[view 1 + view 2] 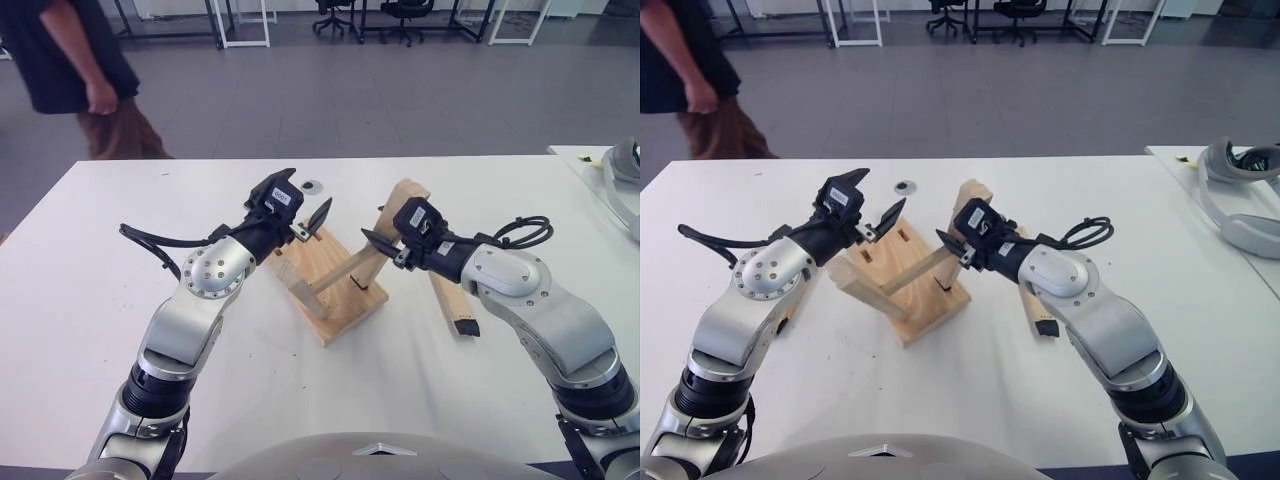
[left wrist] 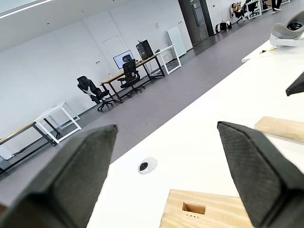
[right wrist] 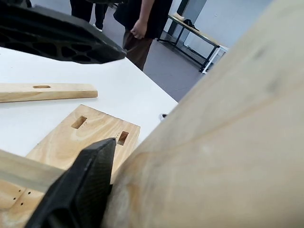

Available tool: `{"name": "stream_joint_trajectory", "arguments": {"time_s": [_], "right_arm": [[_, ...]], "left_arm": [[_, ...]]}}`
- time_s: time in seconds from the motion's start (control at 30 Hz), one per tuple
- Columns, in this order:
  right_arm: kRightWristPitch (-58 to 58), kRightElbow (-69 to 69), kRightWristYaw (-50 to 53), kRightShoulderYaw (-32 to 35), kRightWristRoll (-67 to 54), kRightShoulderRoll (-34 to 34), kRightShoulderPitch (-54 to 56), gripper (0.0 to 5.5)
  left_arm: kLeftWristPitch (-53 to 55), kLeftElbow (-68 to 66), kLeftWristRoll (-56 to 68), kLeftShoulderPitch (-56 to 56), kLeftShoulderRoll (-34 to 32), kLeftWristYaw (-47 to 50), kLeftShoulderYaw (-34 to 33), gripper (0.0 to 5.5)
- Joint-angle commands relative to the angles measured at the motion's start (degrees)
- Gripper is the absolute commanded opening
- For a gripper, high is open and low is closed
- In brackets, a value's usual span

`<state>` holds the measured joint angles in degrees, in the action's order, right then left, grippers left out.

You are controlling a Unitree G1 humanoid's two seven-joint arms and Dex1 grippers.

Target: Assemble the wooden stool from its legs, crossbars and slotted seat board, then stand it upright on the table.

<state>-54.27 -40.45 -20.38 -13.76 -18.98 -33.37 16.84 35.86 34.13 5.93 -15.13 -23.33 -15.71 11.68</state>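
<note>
Seat board point(image 1: 345, 305): lies at the centre of the white desk point(image 1: 120, 230), slotted face up, with two rectangular slots visible at its far left end.

Crossbar point(image 1: 920, 270): runs between the two legs that stand in the seat board. It stands between the two grippers.

Leg point(image 1: 450, 295): just right of the seat board. Its dark-capped near end rests on the desk and so does its far end. It passes close behind the right gripper. Whether that gripper grasps a standing leg or the crossbar cannot be told.

Left gripper point(image 1: 305, 198): released, jaws spread wide with nothing between them. It hangs above the far left end of the seat board, clear of the wood.

Slotted bar point(image 3: 47, 91): lies flat on the desk, left of the seat board. In the eye views the left arm covers most of it.

Surroundings:
- A round cable port point(image 1: 312, 185) is set in the desk just beyond the seat board.
- A headset point(image 1: 1240, 200) lies on a neighbouring desk, far right, well apart from the parts.
- Office chairs point(image 2: 92, 90) and further desks stand on the floor beyond.
</note>
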Motion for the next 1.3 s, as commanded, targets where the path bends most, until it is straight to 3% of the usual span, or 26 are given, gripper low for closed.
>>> {"name": "stream_joint_trajectory", "arguments": {"time_s": [0.03,0.2,0.3,0.4,0.6,0.83,0.97,1.03,1.13,1.3], "right_arm": [[-9.95,7.18,1.73,3.06,-2.76,3.72,-5.81,2.17],[-13.84,9.41,3.33,12.33,-9.45,13.41,-6.05,2.17],[-12.54,8.85,3.75,14.67,-12.12,16.87,-6.06,2.62],[-9.55,8.46,2.98,14.04,-12.22,16.61,-5.65,3.18],[3.39,7.85,-0.63,14.27,-11.36,16.45,-5.77,3.18],[7.46,5.05,-2.13,23.53,-22.43,17.04,2.94,3.18],[8.40,13.10,2.33,34.69,-31.33,14.90,15.00,3.18],[9.56,19.75,3.85,36.76,-29.53,12.28,18.12,3.18],[11.39,29.16,4.98,29.56,-17.29,7.47,14.23,3.18],[25.14,40.03,-6.22,2.11,7.28,-1.79,3.02,3.18]], "left_arm": [[-0.44,-1.58,-1.54,-1.70,0.31,0.23,-1.27,3.85],[-0.86,-1.81,-0.98,-0.78,0.25,-0.38,-4.47,3.85],[-0.73,-1.68,-0.38,0.01,0.79,-0.51,-5.85,3.85],[-0.87,-1.68,-0.20,0.67,1.14,-0.74,-6.27,3.85],[-1.33,-1.49,0.10,2.59,0.78,-0.62,-7.49,3.85],[-1.13,0.59,-0.60,10.01,-1.09,-0.86,-9.93,3.85],[1.49,6.23,-0.57,19.78,-4.03,-1.32,-14.63,3.85],[3.29,8.76,-0.53,26.16,-5.76,-2.25,-17.34,3.85],[6.09,9.18,2.24,31.08,-5.32,-3.99,-18.24,3.85],[9.36,-0.70,5.86,27.61,-5.61,-9.11,-12.99,3.85]]}}
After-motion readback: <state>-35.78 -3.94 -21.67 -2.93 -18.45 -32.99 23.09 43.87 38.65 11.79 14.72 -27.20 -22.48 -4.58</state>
